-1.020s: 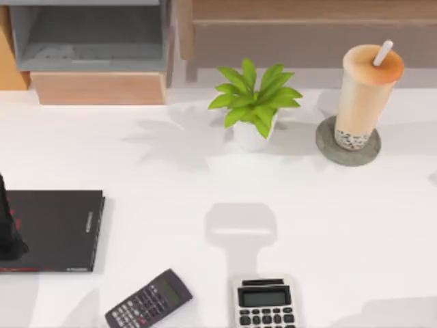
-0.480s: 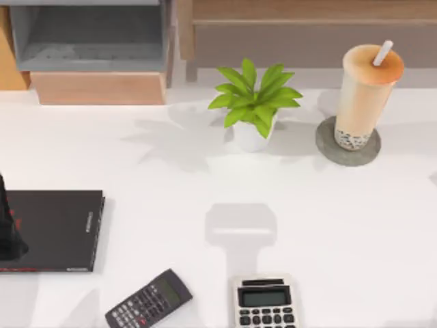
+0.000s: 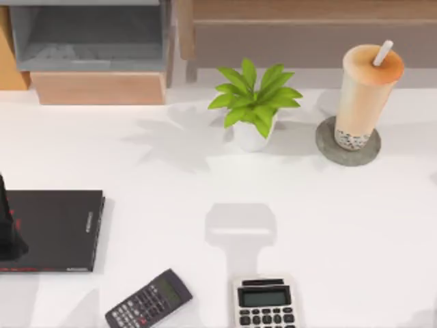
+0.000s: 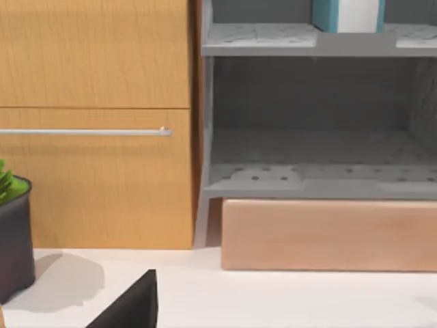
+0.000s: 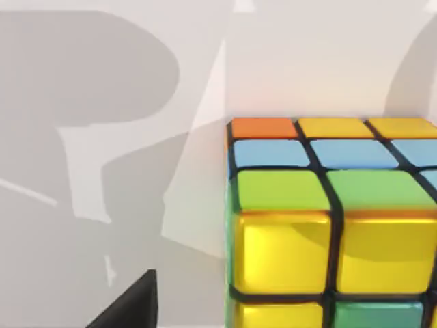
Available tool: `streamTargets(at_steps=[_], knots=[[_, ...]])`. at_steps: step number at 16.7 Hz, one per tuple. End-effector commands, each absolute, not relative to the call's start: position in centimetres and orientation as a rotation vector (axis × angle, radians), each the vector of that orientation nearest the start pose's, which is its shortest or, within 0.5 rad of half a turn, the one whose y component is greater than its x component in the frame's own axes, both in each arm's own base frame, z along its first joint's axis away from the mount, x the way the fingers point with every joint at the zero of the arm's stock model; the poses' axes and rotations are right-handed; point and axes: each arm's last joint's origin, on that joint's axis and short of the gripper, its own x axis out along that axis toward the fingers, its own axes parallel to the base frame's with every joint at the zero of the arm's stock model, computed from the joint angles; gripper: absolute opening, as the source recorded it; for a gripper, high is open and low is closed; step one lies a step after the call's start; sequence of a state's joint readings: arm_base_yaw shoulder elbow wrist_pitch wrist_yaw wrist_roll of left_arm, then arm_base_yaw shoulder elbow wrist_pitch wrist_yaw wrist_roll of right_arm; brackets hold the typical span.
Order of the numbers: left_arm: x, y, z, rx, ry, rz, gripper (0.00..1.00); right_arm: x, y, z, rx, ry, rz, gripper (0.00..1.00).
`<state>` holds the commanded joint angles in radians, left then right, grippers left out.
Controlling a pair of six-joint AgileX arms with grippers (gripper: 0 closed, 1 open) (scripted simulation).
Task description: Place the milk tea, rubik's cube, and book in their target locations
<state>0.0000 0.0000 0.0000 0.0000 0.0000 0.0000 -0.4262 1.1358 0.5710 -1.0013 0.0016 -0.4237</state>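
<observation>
Top view: milk tea (image 3: 364,92) upright on the round grey coaster (image 3: 328,149), at the far right of the white table (image 3: 321,225), straw (image 3: 382,52) leaning toward the right. Just left of it, a small green plant (image 3: 254,102) in a white pot, apart from the coaster. At the left edge, flat black book (image 3: 58,229) with red marks, lying flat on the table; a dark part of the left arm (image 3: 8,229) over its left end. Near the front edge, a dark calculator (image 3: 149,299) lying at an angle, and beside it, to the right, a light calculator (image 3: 265,301) lying straight, the two apart. At the far left, behind the table, a grey open shelf (image 3: 89,37) over a light wooden block (image 3: 99,87).

Right wrist view: rubik's cube (image 5: 334,222) close to the camera, resting on the white table, with orange, blue, green and yellow tiles on the near faces. One dark fingertip (image 5: 133,304) of the right gripper at the edge of the picture, apart from the cube; spread or pressed together, cannot tell.

Left wrist view: teal-blue book (image 4: 326,15) with white page edges standing on the upper level of the grey shelf. Beside the shelf, a wooden cabinet (image 4: 95,123) with a metal handle. A dark pot (image 4: 15,236) on the table in front of it. One dark fingertip (image 4: 133,307) of the left gripper visible; its state also cannot be told.
</observation>
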Motion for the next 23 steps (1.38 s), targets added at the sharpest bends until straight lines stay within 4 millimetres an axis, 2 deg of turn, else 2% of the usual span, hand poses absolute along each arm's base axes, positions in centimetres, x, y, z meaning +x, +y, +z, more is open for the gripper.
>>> streamTargets(at_steps=[3, 7, 20, 23], knots=[[10.57, -0.12, 16.00, 0.000, 0.000, 0.000, 1.00, 13.83, -6.29, 14.55, 0.007, 1.570, -0.008, 1.00], [10.57, -0.12, 16.00, 0.000, 0.000, 0.000, 1.00, 13.82, -6.28, 14.51, 0.007, 1.571, -0.007, 1.00], [10.57, -0.12, 16.00, 0.000, 0.000, 0.000, 1.00, 13.82, -6.28, 14.51, 0.007, 1.571, -0.007, 0.02], [10.57, -0.12, 16.00, 0.000, 0.000, 0.000, 1.00, 13.82, -6.28, 14.51, 0.007, 1.571, -0.007, 0.00]])
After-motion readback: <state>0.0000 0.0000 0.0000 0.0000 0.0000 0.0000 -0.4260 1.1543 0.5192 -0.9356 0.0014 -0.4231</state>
